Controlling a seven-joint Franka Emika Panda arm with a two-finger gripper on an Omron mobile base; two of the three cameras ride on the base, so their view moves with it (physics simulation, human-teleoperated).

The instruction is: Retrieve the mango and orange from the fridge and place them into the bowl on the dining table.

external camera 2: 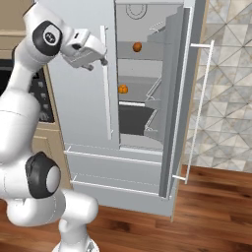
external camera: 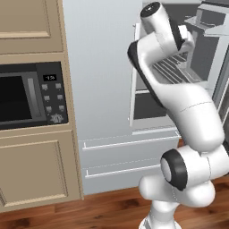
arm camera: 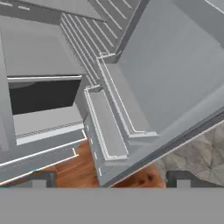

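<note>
The white hand (external camera 2: pixel 101 59) hangs with its dark fingers spread wide, gripping nothing, before the pale grey fridge (external camera 2: pixel 88 108) — right door swung open. Beyond, at about two o'clock from the hand, the mango (external camera 2: pixel 137 47) rests on an upper shelf; the lumpy, lobed orange (external camera 2: pixel 123 89) lies one shelf lower.

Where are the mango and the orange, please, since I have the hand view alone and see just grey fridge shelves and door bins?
Observer: In the right base view the mango sits on an upper fridge shelf.
Operator: And the orange?
Observer: The orange sits one shelf lower, slightly to the left.
Operator: Are the jaws inside the fridge?
Observer: No, they hang open outside it, in front of the closed left door, about level with the mango's shelf.
</note>
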